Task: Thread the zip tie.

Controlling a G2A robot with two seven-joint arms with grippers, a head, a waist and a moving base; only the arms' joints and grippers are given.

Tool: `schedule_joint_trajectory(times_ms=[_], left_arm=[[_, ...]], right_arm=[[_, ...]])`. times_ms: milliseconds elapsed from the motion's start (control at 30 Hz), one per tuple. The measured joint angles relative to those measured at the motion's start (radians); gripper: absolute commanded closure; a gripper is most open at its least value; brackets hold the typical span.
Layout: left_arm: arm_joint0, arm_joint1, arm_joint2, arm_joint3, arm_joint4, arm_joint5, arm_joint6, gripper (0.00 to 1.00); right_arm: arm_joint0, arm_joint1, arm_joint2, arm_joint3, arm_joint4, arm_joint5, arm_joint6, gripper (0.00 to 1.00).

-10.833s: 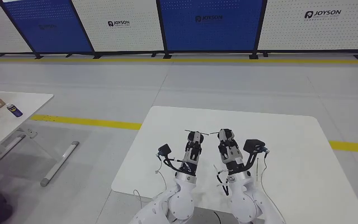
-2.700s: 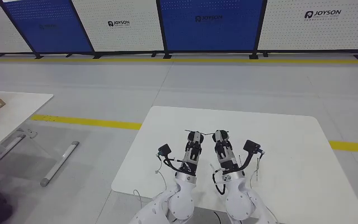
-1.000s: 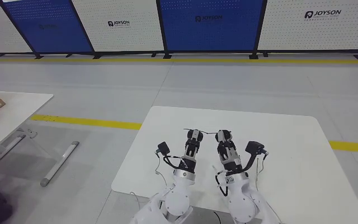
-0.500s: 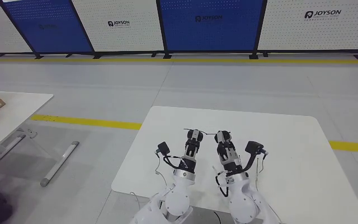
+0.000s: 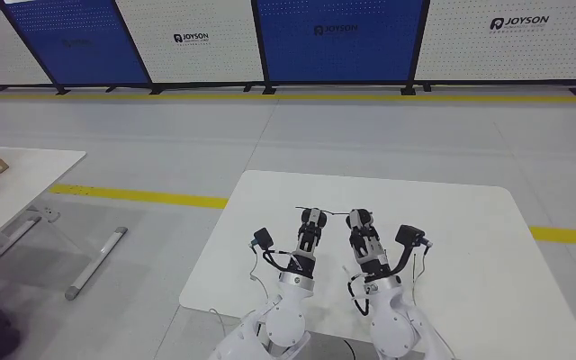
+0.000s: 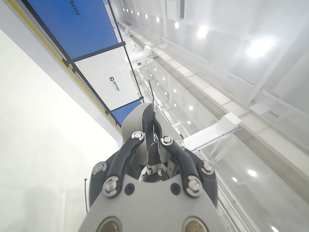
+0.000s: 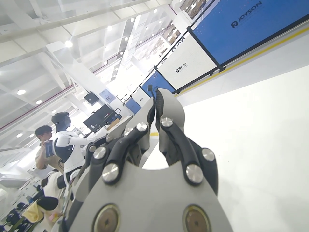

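Black zip tie [image 6: 151, 92] is not yet threaded, I judge — my left pincer [image 6: 150, 114] clamps its tail, right pincer [image 7: 156, 97] its head.

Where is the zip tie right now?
In the top view the zip tie is over the white table, pinched between the left pincer and the right pincer.

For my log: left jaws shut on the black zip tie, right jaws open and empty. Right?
Not quite. The jaws of the right gripper are also shut on the black zip tie; the right wrist view shows it. The left gripper is shut on it, as stated.
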State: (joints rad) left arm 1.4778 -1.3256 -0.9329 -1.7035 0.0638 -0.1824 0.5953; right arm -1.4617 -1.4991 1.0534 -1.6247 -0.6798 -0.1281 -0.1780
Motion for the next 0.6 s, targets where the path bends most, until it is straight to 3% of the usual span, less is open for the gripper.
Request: schedule_joint_trajectory(times_ms=[333,467,600], left_arm=[[0.0,0.0,0.0,0.0,0.0,0.0,0.0,1.0],[0.0,0.0,0.0,0.0,0.0,0.0,0.0,1.0],[0.0,0.0,0.0,0.0,0.0,0.0,0.0,1.0]], right_arm=[[-0.005,0.002,-0.006,-0.011,-0.024,-0.002,0.016,0.8],[-0.008,0.004,-0.008,-0.01,-0.031,-0.004,0.027,0.84],[-0.011,0.005,-0.008,-0.012,-0.035,-0.007,0.03,0.95]])
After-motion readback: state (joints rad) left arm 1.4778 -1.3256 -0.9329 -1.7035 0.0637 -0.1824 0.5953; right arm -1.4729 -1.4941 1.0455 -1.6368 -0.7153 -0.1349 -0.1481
